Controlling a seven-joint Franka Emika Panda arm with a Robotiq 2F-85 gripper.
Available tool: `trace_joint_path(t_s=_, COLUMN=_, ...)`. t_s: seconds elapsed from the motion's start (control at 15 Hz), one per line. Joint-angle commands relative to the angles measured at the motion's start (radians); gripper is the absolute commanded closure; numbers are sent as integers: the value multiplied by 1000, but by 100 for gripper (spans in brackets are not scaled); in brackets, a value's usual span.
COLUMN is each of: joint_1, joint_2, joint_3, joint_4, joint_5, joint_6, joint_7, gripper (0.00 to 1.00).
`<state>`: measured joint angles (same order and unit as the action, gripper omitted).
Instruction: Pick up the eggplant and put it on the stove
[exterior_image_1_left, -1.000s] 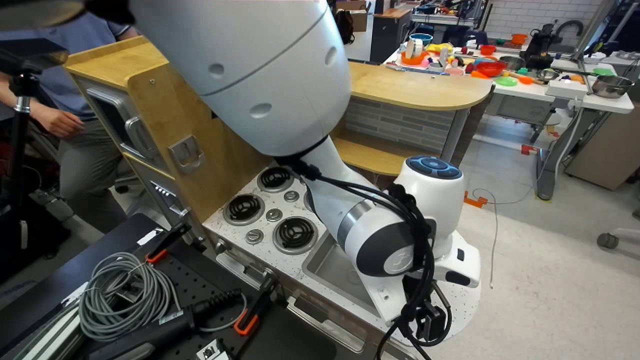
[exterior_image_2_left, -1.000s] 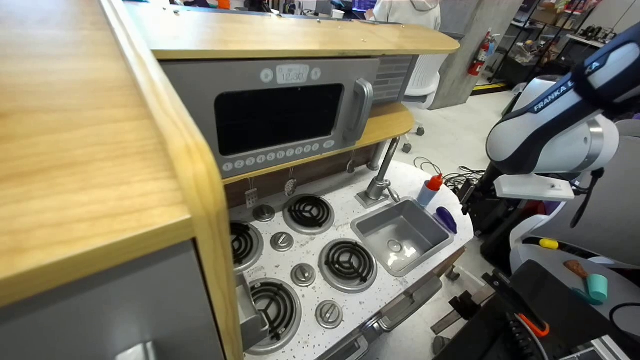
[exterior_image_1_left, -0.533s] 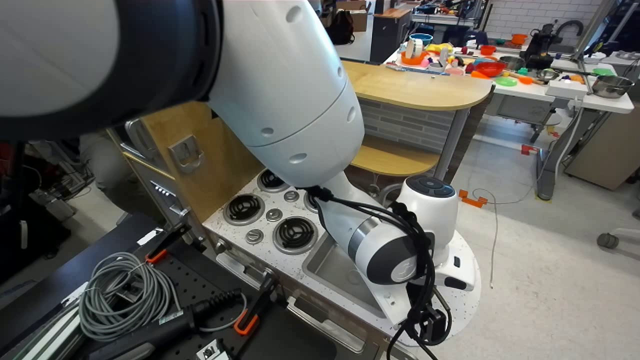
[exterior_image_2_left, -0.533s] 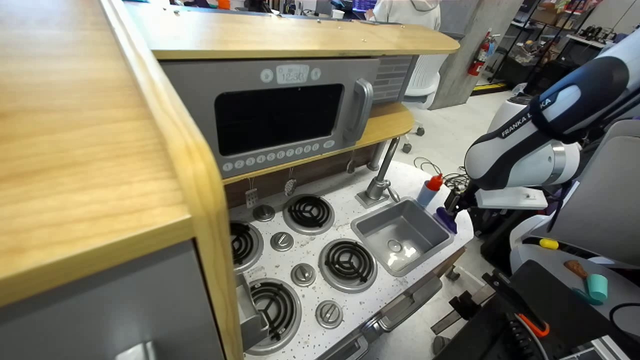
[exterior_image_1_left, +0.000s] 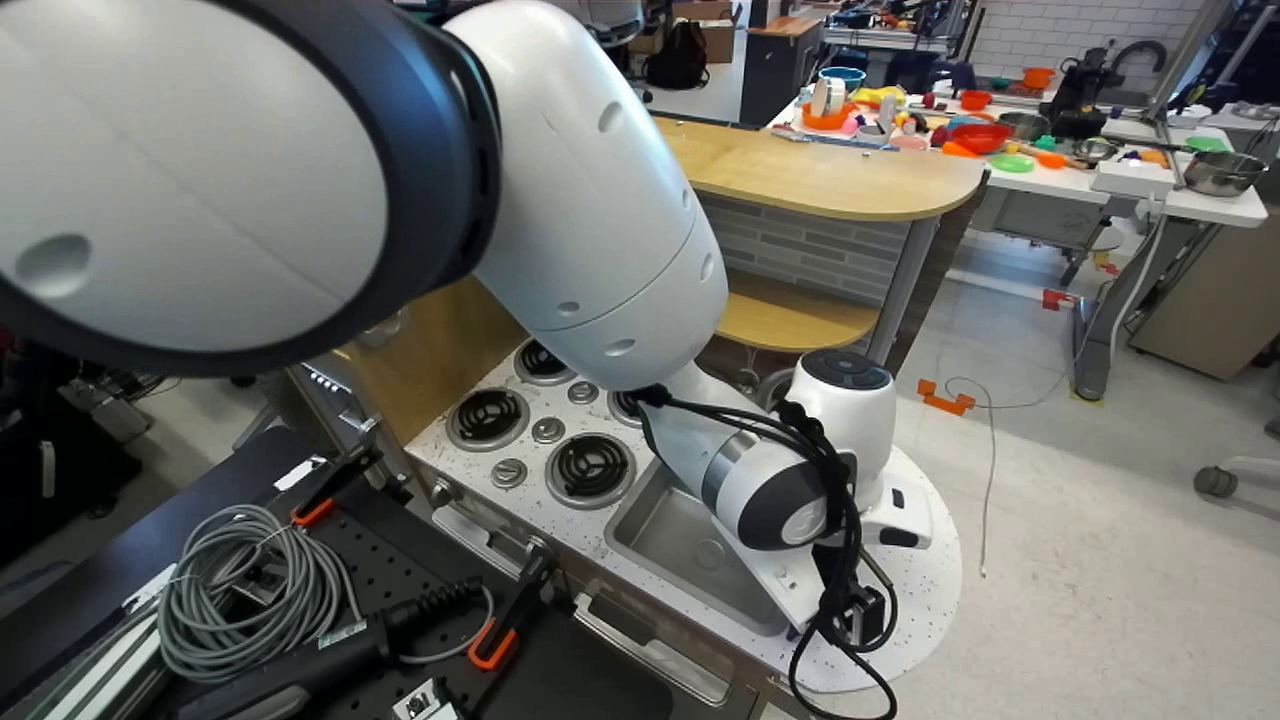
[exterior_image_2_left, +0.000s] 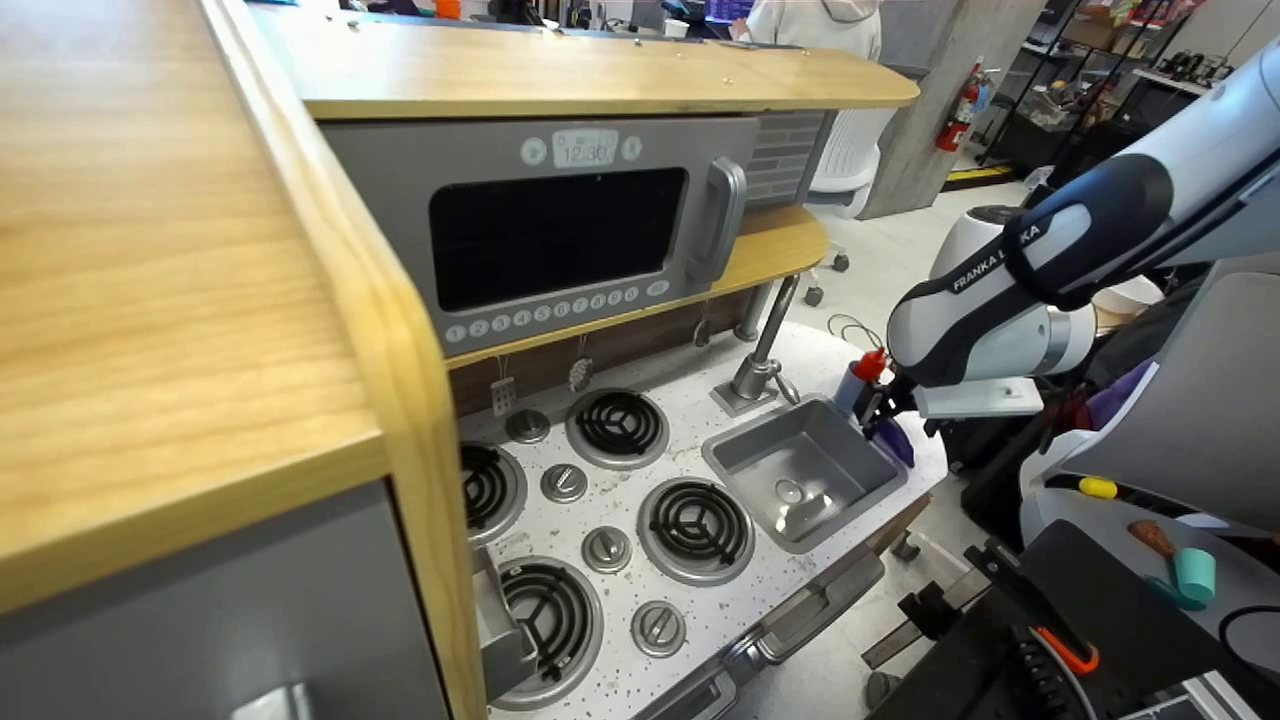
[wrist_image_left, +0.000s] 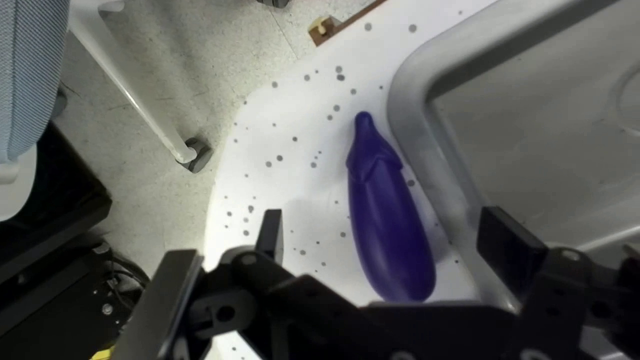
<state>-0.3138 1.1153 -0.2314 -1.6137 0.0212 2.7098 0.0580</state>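
"While the gripper (wrist_image_left: 386, 226) is holding its fingers (wrist_image_left: 510, 247) spread, where's the toy eggplant (wrist_image_left: 390, 220) lying?"

"On the speckled countertop (wrist_image_left: 300, 192), just beside the sink basin (wrist_image_left: 407, 107). I'd be straddling that purple belly, keeping the sink-side finger off the rim."

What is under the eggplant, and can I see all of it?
The eggplant lies on the white, grey-speckled counter, which shows on both sides of it. The patch directly beneath is covered, so any speckles there cannot be seen.
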Motion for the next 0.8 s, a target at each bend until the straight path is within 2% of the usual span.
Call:
trace_joint_path(t_s=0.0, joint_1=-5, joint_2=53, joint_3=7, joint_4=74, joint_5=-17, joint_6=-5, joint_7=-39, gripper=2)
trace_joint_path(t_s=0.07, joint_1=-6, joint_2=60, joint_3=8, joint_4=83, joint_5=-19, joint_6=-7, joint_7=-47, gripper=13)
trace_joint_path(t_s=0.13, joint_1=-9, joint_2=68, joint_3=9, joint_4=91, joint_5=-23, joint_6=1, joint_7=-59, gripper=28)
trace_joint_path(t_s=0.4, joint_1=-3, joint_2=60, joint_3=17, joint_4=89, joint_5=-41, joint_6=14, joint_7=-101, gripper=58)
trace_joint_path(t_s=0.67, joint_1=-3, joint_2=-18, joint_3=37, joint_4=6, joint_5=-51, joint_6=20, joint_7=-151, gripper=88)
trace_joint_path(t_s=0.73, joint_1=-1, joint_2=-52, joint_3=41, joint_4=-31, joint_5=-55, joint_6=30, joint_7=-165, gripper=90)
